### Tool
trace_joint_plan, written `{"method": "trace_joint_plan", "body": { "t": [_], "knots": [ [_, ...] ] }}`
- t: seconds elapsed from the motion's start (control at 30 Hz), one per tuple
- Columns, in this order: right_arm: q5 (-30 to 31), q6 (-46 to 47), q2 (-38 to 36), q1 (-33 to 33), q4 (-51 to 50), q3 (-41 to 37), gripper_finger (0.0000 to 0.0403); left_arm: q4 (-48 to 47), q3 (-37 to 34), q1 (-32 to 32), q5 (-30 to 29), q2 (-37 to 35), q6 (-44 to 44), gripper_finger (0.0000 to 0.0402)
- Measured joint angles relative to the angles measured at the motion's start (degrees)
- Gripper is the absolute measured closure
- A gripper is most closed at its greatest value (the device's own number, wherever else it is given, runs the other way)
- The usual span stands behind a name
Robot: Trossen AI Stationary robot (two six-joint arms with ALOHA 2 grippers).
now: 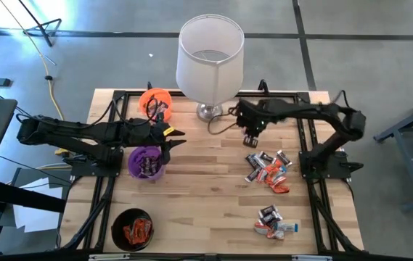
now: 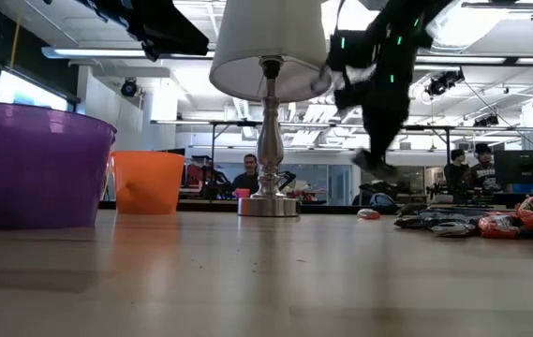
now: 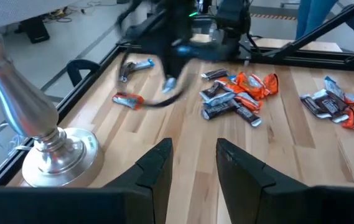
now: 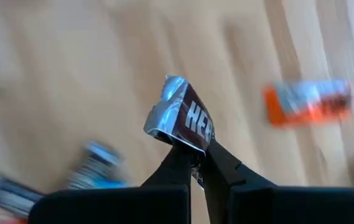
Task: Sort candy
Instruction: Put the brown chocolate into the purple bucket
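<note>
Right wrist view: right gripper (image 4: 196,160) pinched shut on brown-and-silver candy bar (image 4: 181,119), raised above table (image 1: 206,210).
Step, judged: carry to purple cup (image 1: 146,162), which holds dark wrappers; keep pinch firm, corner hold only.
Obstacles: lamp (image 1: 210,56) near path; left gripper (image 1: 175,138), fingers parted, empty, beside purple cup.
Others: candy pile (image 1: 267,170); orange cup (image 1: 155,101); black cup (image 1: 133,229).
</note>
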Motion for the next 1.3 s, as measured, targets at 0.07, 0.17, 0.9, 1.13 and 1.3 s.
{"method": "trace_joint_plan", "body": {
  "t": [0.07, 0.17, 0.9, 1.13, 1.3],
  "knots": [
    [0.0, 3.2, -2.5, 4.6, 3.2, 0.0, 0.0401, 0.0, 0.0, 0.0, 0.0, 0.1, 0.0, 0.0291],
    [0.0, 7.7, -6.2, 11.2, 10.2, 0.0, 0.0401, 0.2, 0.0, 0.0, 0.5, 1.4, -0.2, 0.0291],
    [18.8, 7.6, -9.8, 30.1, 37.7, 0.1, 0.0401, 26.0, 0.0, -2.5, 7.8, 14.4, 9.1, 0.0291],
    [18.5, 6.6, -9.8, 30.1, 38.6, 0.1, 0.0401, 28.7, 0.0, -2.5, 7.8, 14.4, 13.2, 0.0289],
    [18.5, 6.6, -9.8, 30.1, 38.5, 0.1, 0.0401, 30.2, 0.0, -2.5, 7.8, 14.4, 13.4, 0.0275]
  ]
}}
